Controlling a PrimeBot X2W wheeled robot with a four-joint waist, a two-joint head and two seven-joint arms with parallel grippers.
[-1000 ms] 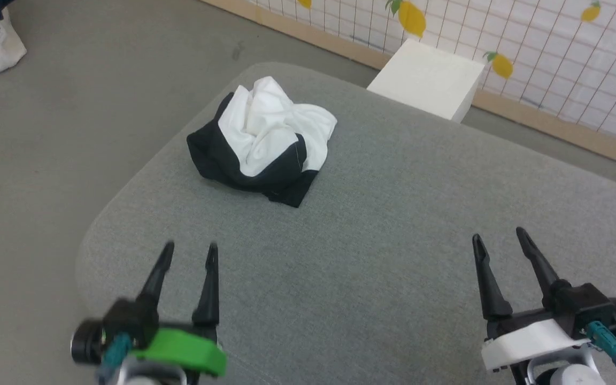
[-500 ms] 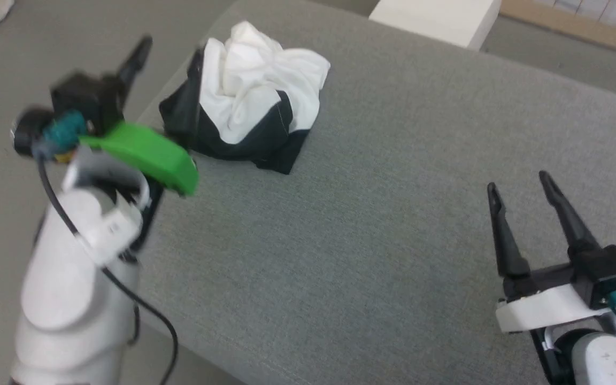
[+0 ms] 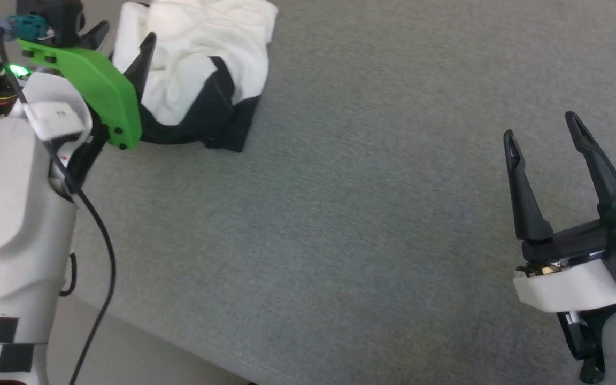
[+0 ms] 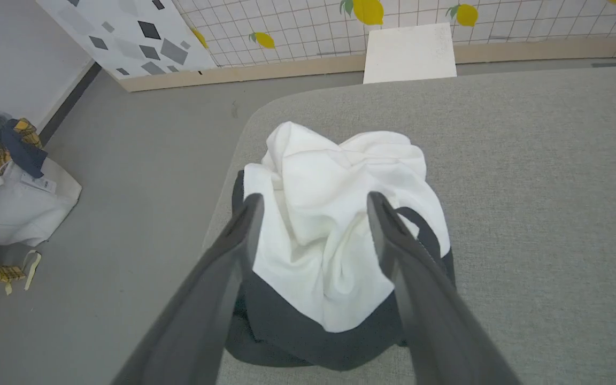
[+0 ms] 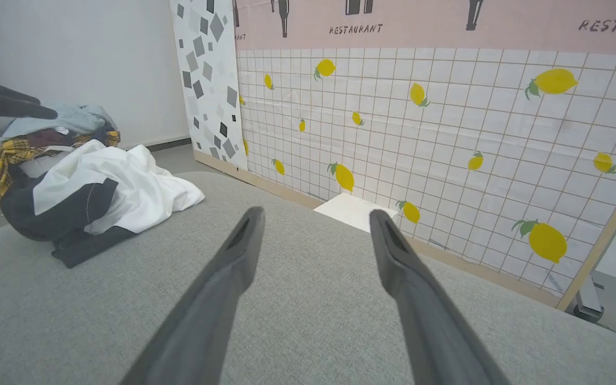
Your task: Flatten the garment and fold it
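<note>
The garment (image 3: pixel 195 69) lies crumpled in a heap near the far left corner of the grey padded table (image 3: pixel 351 214), white cloth on top and black below. My left gripper (image 3: pixel 126 35), on its green mount, is open at the heap's near left side. In the left wrist view its two fingers (image 4: pixel 238 240) frame the white folds of the garment (image 4: pixel 329 240) without pinching them. My right gripper (image 3: pixel 539 127) stands open over bare table at the lower right, far from the cloth. The right wrist view shows the garment (image 5: pixel 99 198) off to the left of that gripper (image 5: pixel 316 213).
A white box (image 4: pixel 409 53) stands on the floor beyond the table's far edge, against a lemon-patterned wall (image 5: pixel 447 133). A pile of clothes and a white bag (image 4: pixel 14 203) lie on the floor to the left. The table's rounded left edge (image 4: pixel 222 208) runs close beside the heap.
My left arm has swung forward from the near edge to the garment's heap. The head camera has tilted down, shifting the whole picture. The right gripper has stayed open but moved a little.
</note>
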